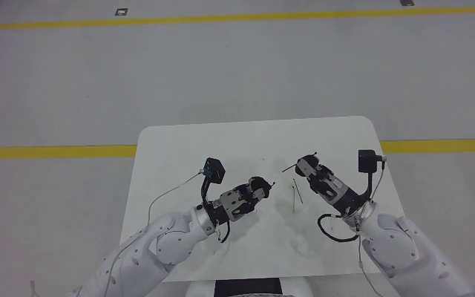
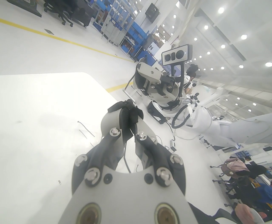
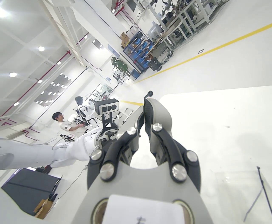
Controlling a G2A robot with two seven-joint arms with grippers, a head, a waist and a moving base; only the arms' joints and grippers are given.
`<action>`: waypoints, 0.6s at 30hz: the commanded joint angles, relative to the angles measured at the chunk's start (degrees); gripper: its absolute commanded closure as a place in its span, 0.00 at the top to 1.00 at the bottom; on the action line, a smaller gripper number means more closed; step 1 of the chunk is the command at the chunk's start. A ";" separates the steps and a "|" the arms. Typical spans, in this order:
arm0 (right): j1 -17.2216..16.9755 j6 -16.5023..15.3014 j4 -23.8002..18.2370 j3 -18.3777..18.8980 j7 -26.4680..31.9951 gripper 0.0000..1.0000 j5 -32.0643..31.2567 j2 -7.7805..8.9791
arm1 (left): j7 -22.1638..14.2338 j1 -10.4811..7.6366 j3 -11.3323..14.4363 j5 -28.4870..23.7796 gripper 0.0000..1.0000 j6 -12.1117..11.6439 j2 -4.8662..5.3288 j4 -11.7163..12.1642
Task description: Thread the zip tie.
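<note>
Above the worktop (image 1: 223, 148), the right end effector (image 3: 145, 108) is clamped on a zip tie (image 3: 149, 93), whose head pokes out, likely presented for threading. The left end effector (image 2: 127, 110) is pressed together nearby, with 2 loose ties (image 1: 294, 194) lying between them.

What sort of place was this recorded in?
Probably a robotics lab or industrial workshop hall: a wide pale floor marked with yellow floor lines, racks of blue bins, and workbenches loaded with equipment.

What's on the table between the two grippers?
Loose zip ties lie on the table between the left gripper and the right gripper, seen in the top view.
</note>
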 commanded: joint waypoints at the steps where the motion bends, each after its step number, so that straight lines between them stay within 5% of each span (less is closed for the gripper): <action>1: 0.00 0.00 0.00 0.00 0.00 0.00 0.00 0.00 | 0.00 0.00 0.00 0.00 0.00 0.00 0.00 0.00; 5: 0.22 0.00 0.45 0.29 -0.04 0.00 -0.21 -0.08 | -0.50 0.06 -0.01 -1.42 0.00 0.29 -0.13 -0.18; 9: 0.01 0.00 1.01 1.97 0.63 0.00 -1.56 -0.05 | -4.12 0.51 -1.36 -11.02 0.00 0.00 0.10 -0.97; 18: 0.56 0.00 -0.69 1.93 3.39 0.00 -4.90 1.64 | -18.36 1.07 -6.33 -29.65 0.00 0.00 1.42 -0.38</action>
